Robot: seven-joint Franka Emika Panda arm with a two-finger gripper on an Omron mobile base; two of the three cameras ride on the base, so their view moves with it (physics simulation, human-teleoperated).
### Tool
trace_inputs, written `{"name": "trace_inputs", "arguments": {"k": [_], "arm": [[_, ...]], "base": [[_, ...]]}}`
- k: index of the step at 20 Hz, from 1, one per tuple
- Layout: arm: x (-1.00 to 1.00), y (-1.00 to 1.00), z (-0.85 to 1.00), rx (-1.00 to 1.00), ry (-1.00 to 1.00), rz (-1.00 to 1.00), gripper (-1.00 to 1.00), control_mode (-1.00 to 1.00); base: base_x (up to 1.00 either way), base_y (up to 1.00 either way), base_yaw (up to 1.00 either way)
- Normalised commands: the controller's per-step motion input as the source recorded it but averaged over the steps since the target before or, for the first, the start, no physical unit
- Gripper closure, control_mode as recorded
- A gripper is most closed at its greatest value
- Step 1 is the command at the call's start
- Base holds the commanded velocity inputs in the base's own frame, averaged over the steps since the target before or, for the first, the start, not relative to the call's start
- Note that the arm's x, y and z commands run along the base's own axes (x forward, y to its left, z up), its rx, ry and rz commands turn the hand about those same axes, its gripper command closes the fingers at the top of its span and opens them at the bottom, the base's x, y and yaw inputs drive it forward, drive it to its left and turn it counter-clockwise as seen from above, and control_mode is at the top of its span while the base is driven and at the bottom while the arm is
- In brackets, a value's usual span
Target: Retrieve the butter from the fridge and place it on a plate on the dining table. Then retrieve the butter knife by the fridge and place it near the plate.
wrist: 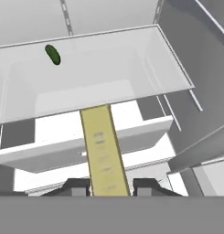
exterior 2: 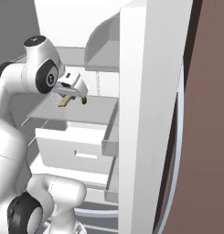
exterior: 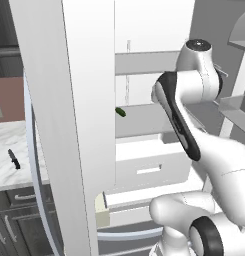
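Hand view has the pincer (wrist: 108,186) pinching the butter (wrist: 103,148) by one end, the stick reaching out above the fridge (wrist: 131,64) shelf and white drawers. Right base view shows it held inside the open fridge, near a small green item (exterior 2: 85,100).

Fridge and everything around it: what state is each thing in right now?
fridge: doors open.
butter: held in the claw, lifted off the shelf.
claw: shut on the butter.
green item: lying on the glass shelf.
butter knife: lying on the marble counter, untouched.
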Motion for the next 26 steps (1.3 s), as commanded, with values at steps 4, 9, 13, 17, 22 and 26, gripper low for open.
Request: {"name": "trace_inputs", "arguments": {"k": [4, 9, 13, 17, 22, 26], "arm": [[-0.71, 0.00, -0.71, 0.00, 0.11, 0.00, 1.00, -1.00], [-0.60, 0.00, -0.55, 0.00, 0.10, 0.01, 1.00, -1.00], [-0.33, 0.00, -0.19, 0.04, 0.08, 0.03, 1.00, -1.00], [-0.25, 0.03, 0.00, 0.03, 0.21, 0.00, 1.00, -1.00], [-0.36, 0.00, -0.01, 0.05, 0.13, 0.00, 1.00, -1.00], [-0.08, 0.00, -0.29, 0.00, 0.07, 0.00, 1.00, -1.00]], "base": [[0.00, 0.00, 0.00], [0.00, 0.00, 0.00], [0.00, 0.00, 0.00], [0.00, 0.00, 0.00], [0.00, 0.00, 0.00], [0.00, 0.00, 0.00]]}}
